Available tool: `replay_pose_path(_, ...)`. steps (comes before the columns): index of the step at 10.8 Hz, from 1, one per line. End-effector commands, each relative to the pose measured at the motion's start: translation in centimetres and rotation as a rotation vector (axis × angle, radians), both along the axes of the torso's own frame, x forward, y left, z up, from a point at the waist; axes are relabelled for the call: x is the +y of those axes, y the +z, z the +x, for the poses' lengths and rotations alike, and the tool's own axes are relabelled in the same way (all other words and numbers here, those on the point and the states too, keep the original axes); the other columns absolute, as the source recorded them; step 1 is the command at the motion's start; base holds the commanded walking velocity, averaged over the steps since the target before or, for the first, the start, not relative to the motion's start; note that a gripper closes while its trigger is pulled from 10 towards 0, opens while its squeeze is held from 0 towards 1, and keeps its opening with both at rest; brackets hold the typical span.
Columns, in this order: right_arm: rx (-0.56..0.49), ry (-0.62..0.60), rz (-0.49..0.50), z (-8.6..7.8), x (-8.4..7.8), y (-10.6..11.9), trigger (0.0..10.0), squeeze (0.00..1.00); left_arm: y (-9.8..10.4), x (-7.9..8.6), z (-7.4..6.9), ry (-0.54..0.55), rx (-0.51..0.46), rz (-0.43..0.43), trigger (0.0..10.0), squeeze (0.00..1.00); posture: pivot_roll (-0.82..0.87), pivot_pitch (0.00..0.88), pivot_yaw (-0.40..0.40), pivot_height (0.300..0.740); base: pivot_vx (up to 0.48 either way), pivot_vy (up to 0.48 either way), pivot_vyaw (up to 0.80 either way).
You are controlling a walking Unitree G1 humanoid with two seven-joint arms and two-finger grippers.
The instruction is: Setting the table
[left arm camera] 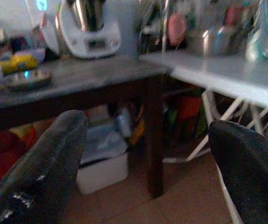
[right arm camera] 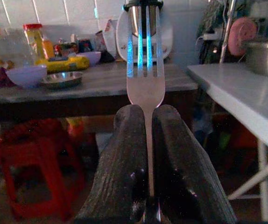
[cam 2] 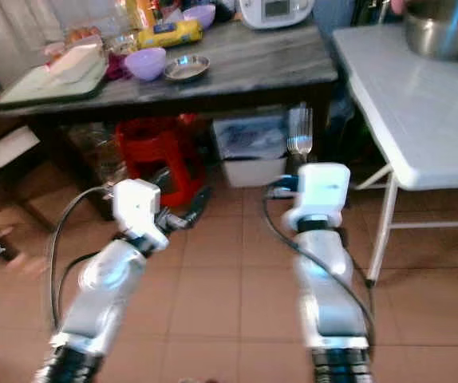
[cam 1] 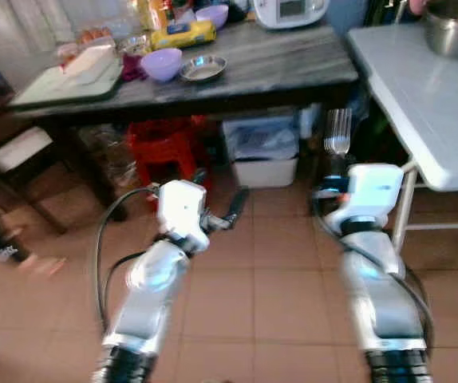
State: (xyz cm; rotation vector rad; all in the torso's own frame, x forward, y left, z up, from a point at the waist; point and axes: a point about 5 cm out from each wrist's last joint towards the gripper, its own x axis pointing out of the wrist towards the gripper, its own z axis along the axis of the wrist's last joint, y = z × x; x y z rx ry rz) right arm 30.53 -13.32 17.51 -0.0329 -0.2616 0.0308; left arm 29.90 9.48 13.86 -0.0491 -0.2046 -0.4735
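Carrying step: right claw [right arm camera: 146,135] grips a fork [right arm camera: 145,70] upright; left claw [left arm camera: 148,163] gapes empty. Next, reach the white tabletop [cam 1: 428,104] ahead-right.

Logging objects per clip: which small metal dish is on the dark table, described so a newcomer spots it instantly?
Start at the dark table at the back, left of the white table. On its front left part sits a lilac bowl; the shallow metal dish lies just right of it. It alone there is flat and silvery.
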Motion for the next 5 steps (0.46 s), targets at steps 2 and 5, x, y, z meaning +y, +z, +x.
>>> replay_pose_path(2,-0.016,0.003,-0.007,-0.15,-0.20,0.30,10.0,0.00,0.34,-0.07,0.07,-0.010,-0.014,0.002,10.0,0.00,-0.14,0.110,0.145,0.740,0.480,0.000,0.00)
replay_pose_path(5,-0.017,0.011,-0.007,-0.13,-0.11,0.26,10.0,0.00,0.34,0.04,0.16,-0.008,-0.014,0.008,10.0,0.00,-0.14,0.106,0.148,0.740,0.480,0.000,0.13)
